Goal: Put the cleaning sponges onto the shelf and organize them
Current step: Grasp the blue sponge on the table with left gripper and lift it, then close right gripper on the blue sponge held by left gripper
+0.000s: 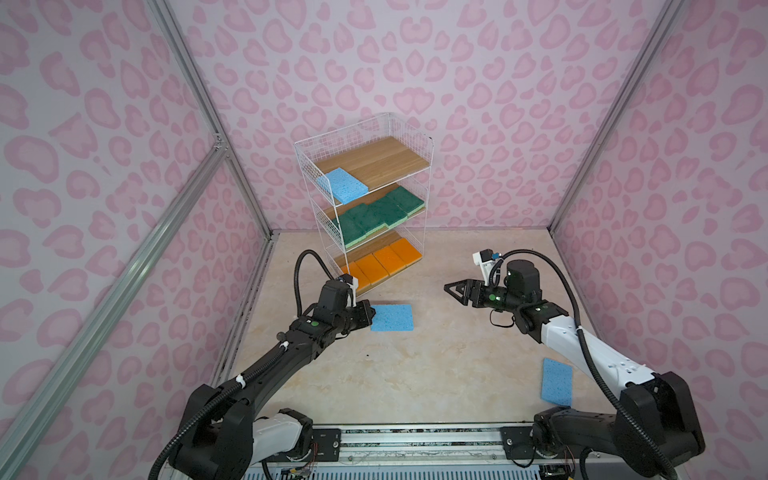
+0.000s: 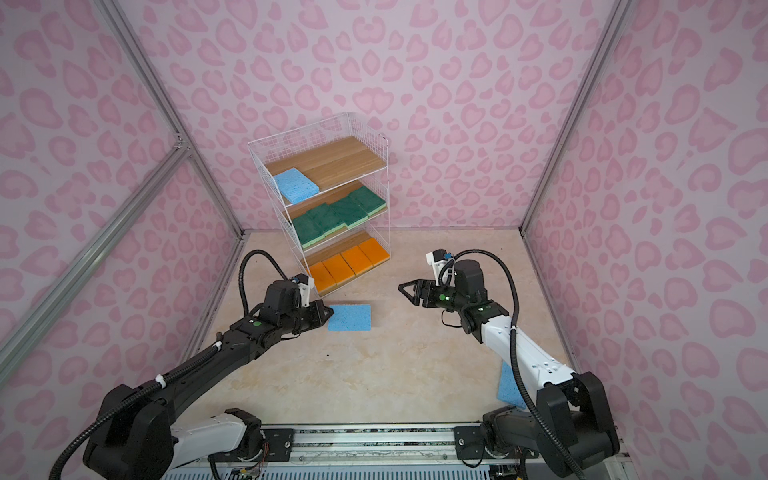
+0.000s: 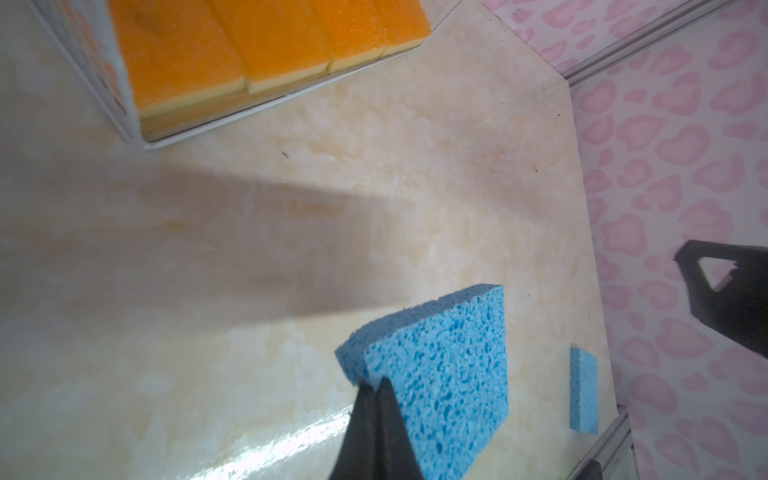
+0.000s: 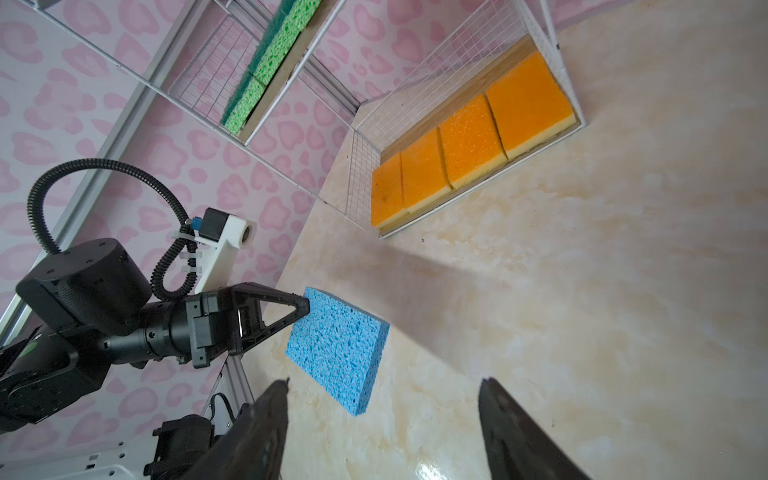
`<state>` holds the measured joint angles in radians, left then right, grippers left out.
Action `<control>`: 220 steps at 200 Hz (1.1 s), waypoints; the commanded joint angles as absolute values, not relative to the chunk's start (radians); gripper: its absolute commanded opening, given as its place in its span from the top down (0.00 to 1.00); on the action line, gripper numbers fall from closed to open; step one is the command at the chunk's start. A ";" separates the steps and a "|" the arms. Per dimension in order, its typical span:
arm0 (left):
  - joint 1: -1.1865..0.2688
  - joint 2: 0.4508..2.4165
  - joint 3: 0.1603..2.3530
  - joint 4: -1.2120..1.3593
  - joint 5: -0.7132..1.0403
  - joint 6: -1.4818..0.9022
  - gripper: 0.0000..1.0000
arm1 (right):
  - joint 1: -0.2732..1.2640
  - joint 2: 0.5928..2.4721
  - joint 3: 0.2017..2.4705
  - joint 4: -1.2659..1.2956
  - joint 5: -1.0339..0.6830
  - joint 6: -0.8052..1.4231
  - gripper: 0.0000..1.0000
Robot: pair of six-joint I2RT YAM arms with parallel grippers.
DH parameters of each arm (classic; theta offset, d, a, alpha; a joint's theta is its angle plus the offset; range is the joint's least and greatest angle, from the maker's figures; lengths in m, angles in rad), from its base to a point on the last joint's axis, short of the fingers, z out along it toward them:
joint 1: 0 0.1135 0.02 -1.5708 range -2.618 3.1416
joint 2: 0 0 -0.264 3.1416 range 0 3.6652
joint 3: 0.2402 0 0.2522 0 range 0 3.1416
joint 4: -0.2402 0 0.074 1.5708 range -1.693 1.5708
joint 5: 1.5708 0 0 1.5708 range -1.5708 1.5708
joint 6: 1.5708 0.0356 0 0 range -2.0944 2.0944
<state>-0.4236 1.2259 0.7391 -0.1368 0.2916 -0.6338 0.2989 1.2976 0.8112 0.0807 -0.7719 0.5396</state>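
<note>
Four cams: a stereo pair up high, plus one on each wrist

Both top views look down from high at the near end toward the back wall (image 1: 374, 62), far enough off to catch the whole table (image 1: 436, 374) with the shelf (image 1: 382, 158) at upper middle. They're pretty much the same shot, nudged sideways. The left wrist cam sits low and close, left gripper (image 3: 375, 383) at bottom centre and the blue sponge (image 3: 449, 361) big in the lower middle. The right wrist cam hangs further back, right gripper (image 4: 384, 380) along the bottom edge. Both wrist views share that sponge and the orange sponges (image 3: 257, 45), upper left for the left wrist, upper right for the right wrist.
</note>
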 commanded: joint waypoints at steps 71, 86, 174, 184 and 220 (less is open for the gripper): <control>-0.443 1.207 0.857 -0.162 0.423 -0.626 0.96 | 0.335 1.423 0.853 0.232 -0.964 0.616 0.40; -0.443 1.211 0.868 -0.156 0.434 -0.630 0.96 | 0.354 1.439 0.866 0.225 -0.974 0.610 0.41; -0.443 1.218 0.909 -0.152 0.434 -0.637 0.96 | 0.431 1.512 0.955 0.189 -0.988 0.594 0.68; -0.443 1.218 0.909 -0.152 0.434 -0.638 0.96 | 0.435 1.514 0.961 0.188 -0.988 0.594 0.77; -0.443 1.184 0.884 -0.138 0.388 -0.662 0.91 | 0.448 1.486 0.958 0.195 -0.973 0.607 0.92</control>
